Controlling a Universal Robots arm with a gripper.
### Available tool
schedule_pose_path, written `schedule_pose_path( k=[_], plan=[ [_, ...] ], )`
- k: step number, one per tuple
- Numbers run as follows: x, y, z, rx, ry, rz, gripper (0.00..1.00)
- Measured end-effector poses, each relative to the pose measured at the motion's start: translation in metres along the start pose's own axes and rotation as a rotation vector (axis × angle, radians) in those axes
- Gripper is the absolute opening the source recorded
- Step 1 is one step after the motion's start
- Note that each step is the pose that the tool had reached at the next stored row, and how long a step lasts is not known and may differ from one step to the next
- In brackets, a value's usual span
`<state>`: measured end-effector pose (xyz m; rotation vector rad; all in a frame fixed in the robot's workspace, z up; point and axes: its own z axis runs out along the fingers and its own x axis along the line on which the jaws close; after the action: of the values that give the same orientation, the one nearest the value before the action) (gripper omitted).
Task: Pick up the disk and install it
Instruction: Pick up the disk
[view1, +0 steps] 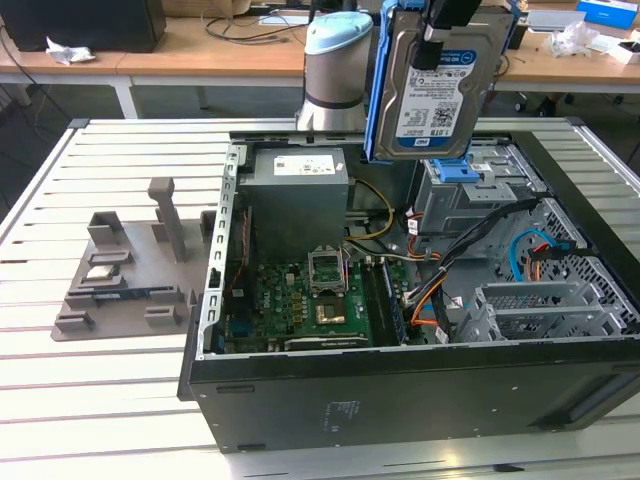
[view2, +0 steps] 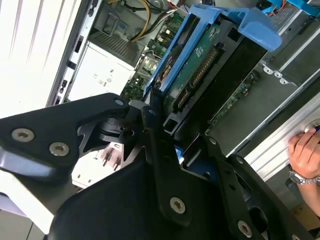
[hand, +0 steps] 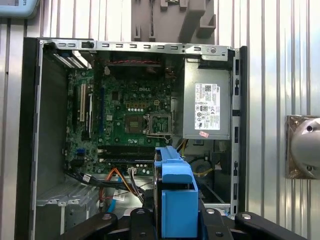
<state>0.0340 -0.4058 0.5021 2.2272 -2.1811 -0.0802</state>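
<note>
— Where is the disk just now?

— Up in the air, at the top of the exterior view a little right of centre. It hangs over the open computer case and sits just above the drive cage in the picture. The gripper is clamped on its upper end. In the first wrist view the blue carrier bracket sits squarely in its grasp.

— Which way does it point?

— It stands on end. The long axis is near vertical in the exterior view, and the labelled face is turned to that camera. The green circuit-board side faces the second wrist view.

— How would you expect it to handle?

— Dense for its size, I'd judge, and quite stiff (the metal body, that is; the plastic bracket probably flexes a little). The smooth sides could slip under a light squeeze, and it likely won't forgive a knock.

— So where should one hold it?

— Across a short end or along the side rails, clear of the bare board and the connector. That is about where the grip sits now.
</note>
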Motion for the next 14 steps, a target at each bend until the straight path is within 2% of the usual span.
schedule_pose_path(
  k=[7,9,11,14],
  plan=[
    [0.0112,-0.0038,-0.0003,-0.0001,0.0000,0.000,0.37],
    [0.0166,-0.0043,-0.0004,-0.0001,-0.0001,0.000,0.37],
    [0.0261,-0.0047,-0.0007,-0.0001,0.0001,0.000,0.37],
    [0.0359,-0.0048,-0.0008,0.0000,0.0000,0.000,0.37]
  ],
)
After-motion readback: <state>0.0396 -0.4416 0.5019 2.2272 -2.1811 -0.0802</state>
